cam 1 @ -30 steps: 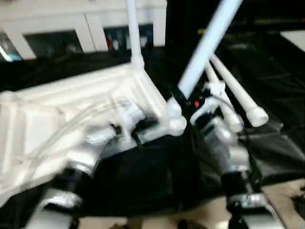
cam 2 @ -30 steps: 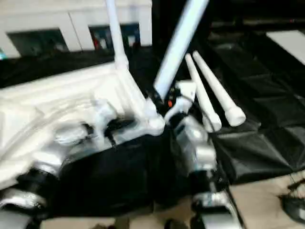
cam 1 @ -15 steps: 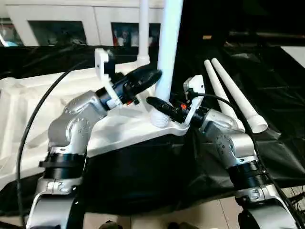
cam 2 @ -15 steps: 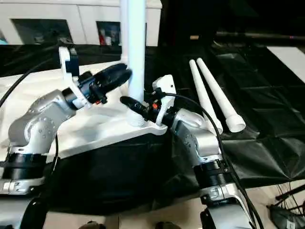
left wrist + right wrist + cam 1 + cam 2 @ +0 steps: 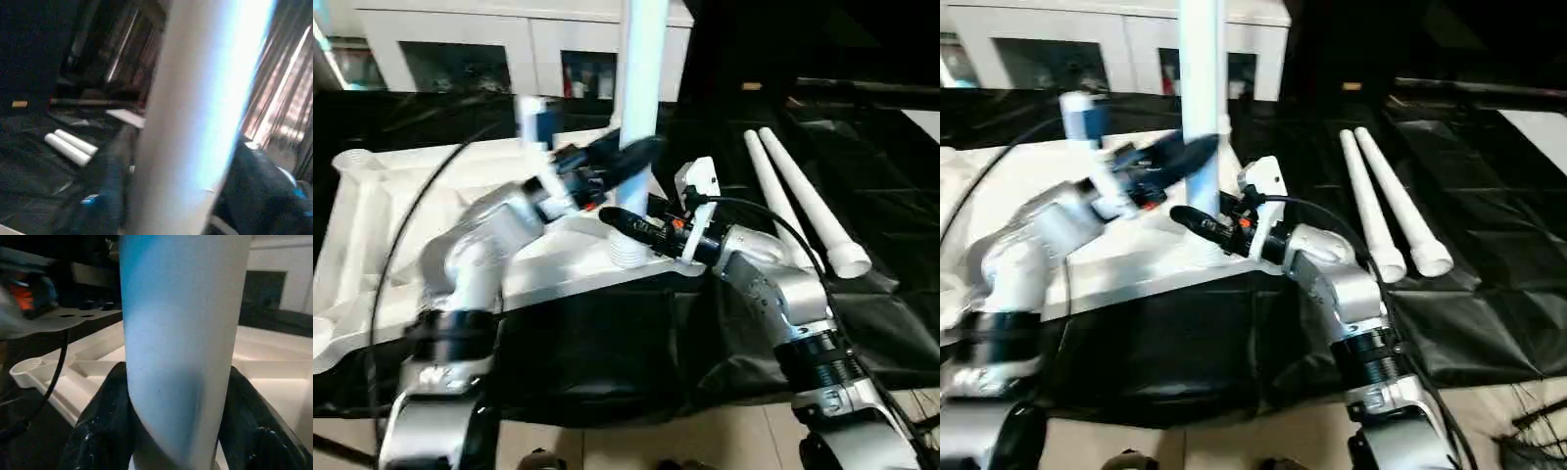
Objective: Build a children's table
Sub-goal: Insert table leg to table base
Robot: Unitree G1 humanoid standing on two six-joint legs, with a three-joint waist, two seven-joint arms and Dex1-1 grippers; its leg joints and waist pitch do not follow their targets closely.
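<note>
The children's table top [image 5: 382, 211] lies upside down, ribs up, on the black sheet. One white leg [image 5: 642, 69] stands upright in its near right corner socket [image 5: 628, 253]. My right gripper [image 5: 622, 223] is shut on the leg just above the socket, and its black fingers [image 5: 100, 426] press both sides of the tube. My left gripper [image 5: 626, 157] sits higher on the same leg. It is open, with a finger [image 5: 110, 191] on each side of the tube. Two loose legs [image 5: 800, 201] lie side by side to the right.
The large table's black sheet [image 5: 871, 137] spreads out to the right and far side. A white glass-door cabinet [image 5: 460, 49] stands behind it. A black cable [image 5: 396, 250] loops from my left arm over the table top. Pale floor [image 5: 705, 446] shows along the near edge.
The leg has swung from a slant to upright in the corner socket. My left gripper has left the table top's edge, risen to the leg and opened. The right gripper keeps its hold.
</note>
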